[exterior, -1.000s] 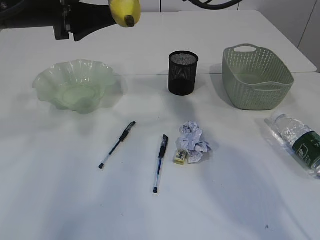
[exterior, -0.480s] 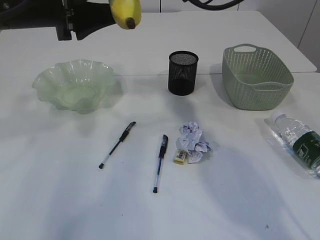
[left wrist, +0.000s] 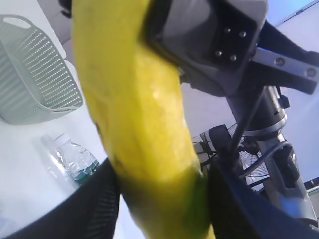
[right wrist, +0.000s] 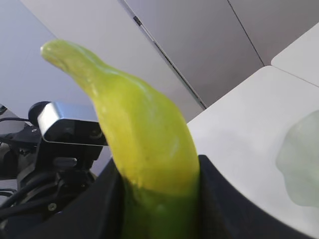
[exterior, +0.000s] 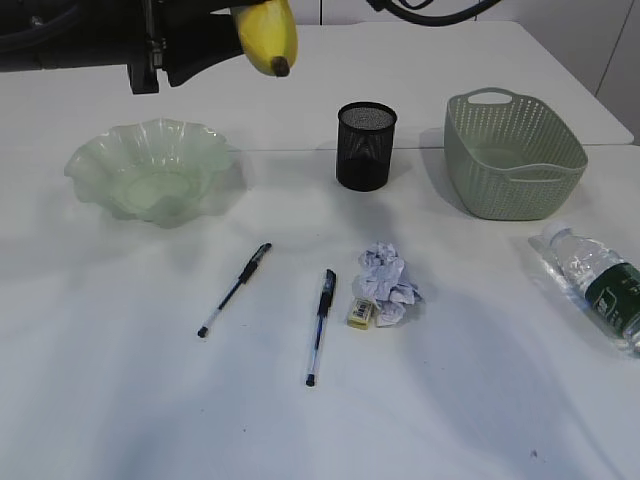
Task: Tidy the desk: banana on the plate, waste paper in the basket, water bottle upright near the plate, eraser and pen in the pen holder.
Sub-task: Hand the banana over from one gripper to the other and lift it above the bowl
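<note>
A yellow-green banana [exterior: 267, 35] hangs high over the table's back left, to the right of and above the green glass plate [exterior: 92, 160]. My left gripper [left wrist: 159, 199] has a finger against each side of the banana [left wrist: 134, 114]. My right gripper [right wrist: 159, 199] is shut on the banana [right wrist: 144, 144] at its green end. Two pens [exterior: 235, 290] [exterior: 320, 325], a yellow eraser [exterior: 361, 313] and crumpled waste paper [exterior: 390, 282] lie mid-table. The black mesh pen holder [exterior: 366, 145] stands behind them. The water bottle [exterior: 598, 285] lies on its side at the right.
The green basket [exterior: 560, 135] stands at the back right, with nothing visible in it. A second white table adjoins at the back. The left arm's dark links [exterior: 80, 35] reach in from the top left.
The banana has shifted slightly right and tilted, its dark tip now pointing lower right. The left arm has moved right with it. Nothing on the table has moved.
</note>
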Robot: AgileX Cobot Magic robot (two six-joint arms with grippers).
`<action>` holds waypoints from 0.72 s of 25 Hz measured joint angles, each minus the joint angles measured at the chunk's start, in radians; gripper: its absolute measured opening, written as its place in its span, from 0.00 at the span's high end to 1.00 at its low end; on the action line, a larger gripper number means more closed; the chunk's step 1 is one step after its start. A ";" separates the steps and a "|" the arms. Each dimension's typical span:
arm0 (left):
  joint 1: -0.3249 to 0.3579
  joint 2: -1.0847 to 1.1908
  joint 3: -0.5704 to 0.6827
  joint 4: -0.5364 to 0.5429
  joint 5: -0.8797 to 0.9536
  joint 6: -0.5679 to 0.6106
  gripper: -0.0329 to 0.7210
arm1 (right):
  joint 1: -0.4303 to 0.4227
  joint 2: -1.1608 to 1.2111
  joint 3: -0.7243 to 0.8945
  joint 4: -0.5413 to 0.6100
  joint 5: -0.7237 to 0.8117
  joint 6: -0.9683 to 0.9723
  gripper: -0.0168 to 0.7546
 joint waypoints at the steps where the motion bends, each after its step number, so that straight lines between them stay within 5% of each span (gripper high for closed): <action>1: 0.000 0.000 0.000 -0.001 0.000 -0.004 0.50 | 0.000 0.000 0.000 0.000 0.000 -0.003 0.63; 18: -0.001 0.000 0.000 -0.005 -0.004 -0.018 0.57 | 0.000 0.000 0.000 0.004 0.001 -0.012 0.63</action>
